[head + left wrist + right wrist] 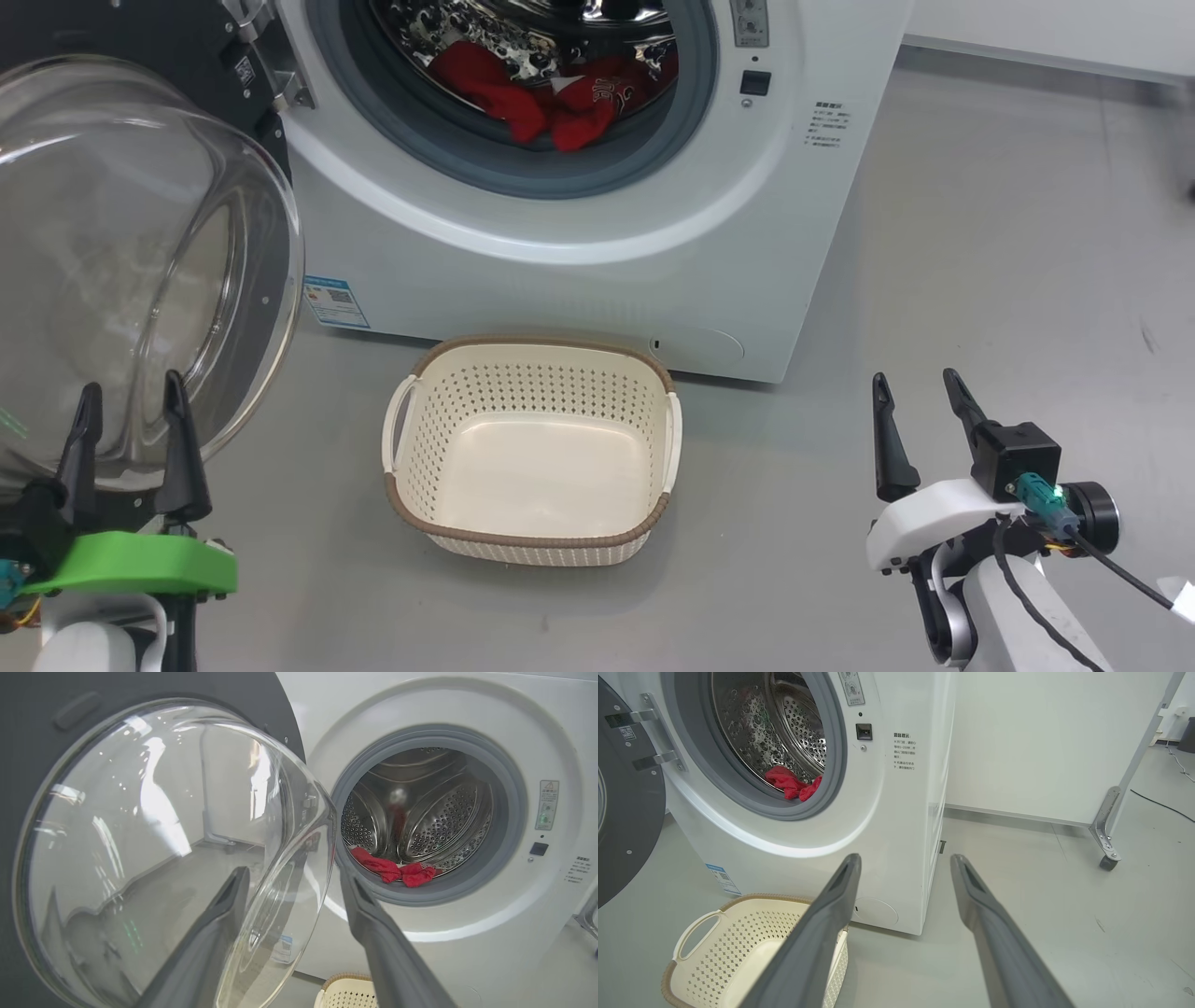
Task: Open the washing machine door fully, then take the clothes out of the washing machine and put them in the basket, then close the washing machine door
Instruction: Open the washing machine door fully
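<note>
The left pincer [128,387] stands spread, with the swung-open washing machine door [140,243] directly ahead of its fingertips. The left wrist view shows the edge of the glass bowl running up between the two fingers; contact cannot be judged. The right pincer [915,375] is also spread and holds nothing. The basket [537,342] sits on the floor between the two pincers, against the foot of the washing machine [597,280]. The clothes [560,107] lie in the drum beyond the basket. The right wrist view adds the door's metal hinge brackets [654,760] and a castor [1107,862] off to that pincer's right.
</note>
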`<state>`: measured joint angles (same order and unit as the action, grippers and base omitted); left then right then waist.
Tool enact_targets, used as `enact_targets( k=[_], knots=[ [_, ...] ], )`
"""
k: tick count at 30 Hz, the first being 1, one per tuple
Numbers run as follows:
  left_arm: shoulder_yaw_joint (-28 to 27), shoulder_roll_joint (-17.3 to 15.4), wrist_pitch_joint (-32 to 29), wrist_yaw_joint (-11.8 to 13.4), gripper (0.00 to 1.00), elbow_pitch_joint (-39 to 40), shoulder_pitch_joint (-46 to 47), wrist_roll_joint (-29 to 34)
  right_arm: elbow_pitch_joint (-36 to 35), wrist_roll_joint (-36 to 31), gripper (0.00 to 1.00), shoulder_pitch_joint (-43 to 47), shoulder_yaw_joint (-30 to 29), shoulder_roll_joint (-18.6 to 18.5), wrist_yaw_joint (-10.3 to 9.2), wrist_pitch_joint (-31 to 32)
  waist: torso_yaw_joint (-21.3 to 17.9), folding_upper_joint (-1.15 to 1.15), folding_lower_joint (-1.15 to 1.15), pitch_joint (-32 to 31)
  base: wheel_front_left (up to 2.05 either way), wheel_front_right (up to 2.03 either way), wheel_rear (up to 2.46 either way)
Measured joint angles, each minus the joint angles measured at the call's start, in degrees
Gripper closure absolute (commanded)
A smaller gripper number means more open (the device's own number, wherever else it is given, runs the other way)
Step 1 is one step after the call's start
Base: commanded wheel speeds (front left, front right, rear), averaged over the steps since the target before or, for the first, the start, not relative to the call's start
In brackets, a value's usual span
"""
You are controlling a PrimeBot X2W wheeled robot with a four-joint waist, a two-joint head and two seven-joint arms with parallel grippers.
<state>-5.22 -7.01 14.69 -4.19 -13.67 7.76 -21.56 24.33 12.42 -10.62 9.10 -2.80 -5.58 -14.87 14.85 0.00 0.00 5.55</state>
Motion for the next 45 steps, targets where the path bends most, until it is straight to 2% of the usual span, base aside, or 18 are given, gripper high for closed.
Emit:
enact_targets(
  k=[7, 31, 35, 45],
  knots=[
    [0.94, 1.54, 0.01, -0.74, 0.0, 1.93, -2.32, 1.78, -0.65, 0.26, 0.0, 0.2, 1.27, 0.0, 0.19, 0.0, -2.92, 0.0, 0.0, -0.55, 0.0, 0.0, 0.0],
    [1.72, 2.0, 0.01, -1.96, 0.0, 1.16, -8.66, 6.57, -3.67, 1.43, 0.0, 2.01, 3.78, 0.01, 0.45, 0.0, -15.99, 0.0, 0.0, -1.87, 0.0, 0.0, 0.0],
    [1.79, 2.03, 0.01, -2.23, 0.0, 1.45, -8.84, 7.0, -4.54, 1.54, 0.0, 2.7, 2.83, 0.0, 0.4, 0.0, -17.16, 0.0, 0.0, -2.08, 0.0, 0.0, 0.0],
    [1.44, 2.13, 0.01, -2.44, 0.0, 1.43, -8.99, 7.36, -5.28, 1.54, 0.0, 2.96, 2.52, 0.02, 0.03, 0.0, -16.85, 0.0, -0.01, -2.11, 0.0, 0.0, 0.0]
  ],
)
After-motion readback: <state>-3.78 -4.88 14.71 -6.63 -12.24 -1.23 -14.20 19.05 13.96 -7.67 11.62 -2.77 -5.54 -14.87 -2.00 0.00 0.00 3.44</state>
